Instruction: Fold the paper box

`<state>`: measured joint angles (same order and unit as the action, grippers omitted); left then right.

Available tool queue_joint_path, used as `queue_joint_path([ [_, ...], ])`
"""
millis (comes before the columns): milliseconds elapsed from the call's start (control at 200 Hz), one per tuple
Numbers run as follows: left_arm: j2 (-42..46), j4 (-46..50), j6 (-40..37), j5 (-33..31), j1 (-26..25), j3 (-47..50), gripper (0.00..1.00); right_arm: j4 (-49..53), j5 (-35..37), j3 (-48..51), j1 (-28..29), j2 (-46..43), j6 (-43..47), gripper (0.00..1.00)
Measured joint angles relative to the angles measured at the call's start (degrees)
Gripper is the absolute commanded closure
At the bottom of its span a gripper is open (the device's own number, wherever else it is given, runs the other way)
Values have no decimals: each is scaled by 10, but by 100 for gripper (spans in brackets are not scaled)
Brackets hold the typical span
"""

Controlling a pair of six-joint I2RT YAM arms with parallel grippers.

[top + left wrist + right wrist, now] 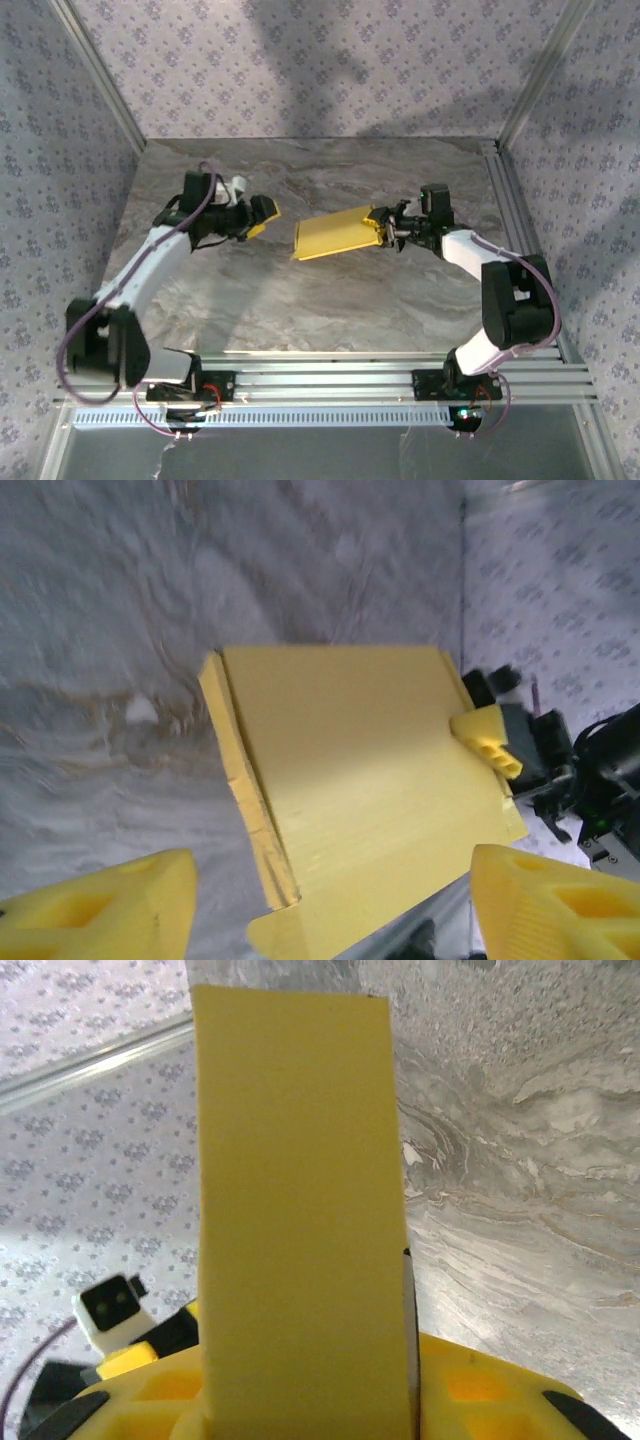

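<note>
Right gripper [386,228] pinches the right edge of the yellow paper box [335,235] at mid-table [330,310], probably to steady it, while left gripper [262,214] stands open just left of it.

You have even, fairly bright light; broad soft shadows lie across the back wall [330,50]. In your left wrist view the marbled table [120,630] smears with blur; the paper box [300,1210] shows flat, evenly lit yellow.
</note>
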<state>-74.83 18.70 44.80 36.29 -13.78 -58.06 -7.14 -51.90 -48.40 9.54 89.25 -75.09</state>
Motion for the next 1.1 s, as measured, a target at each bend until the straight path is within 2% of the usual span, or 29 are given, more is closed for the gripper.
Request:
queue_joint_path([
  [115, 54, -112, 103, -55, -6, 104, 14, 10, 0, 0, -10, -16, -12, 76],
  [155, 52, -146, 141, -75, -16, 143, 14, 12, 0, 0, -12, -20, -18, 75],
  [200, 42, -175, 179, -98, -30, 181, 7, 12, 0, 0, -14, -22, -27, 75],
  [280, 17, -203, 242, -136, -61, 225, 7, 7, 0, 4, -14, -24, -47, 75],
  [380, -13, -232, 307, -161, -88, 229, 7, 1, 0, 14, -14, -24, -71, 76],
  [660, -117, -384, 480, -173, -106, 201, 7, -7, 0, 30, -10, -24, -116, 76],
  [900, -236, -529, 642, -142, -146, 186, 16, -12, 0, 30, 4, -24, -131, 76],
  [1099, -248, -586, 700, -140, -152, 186, 31, -12, 0, 30, 5, -24, -131, 77],
])
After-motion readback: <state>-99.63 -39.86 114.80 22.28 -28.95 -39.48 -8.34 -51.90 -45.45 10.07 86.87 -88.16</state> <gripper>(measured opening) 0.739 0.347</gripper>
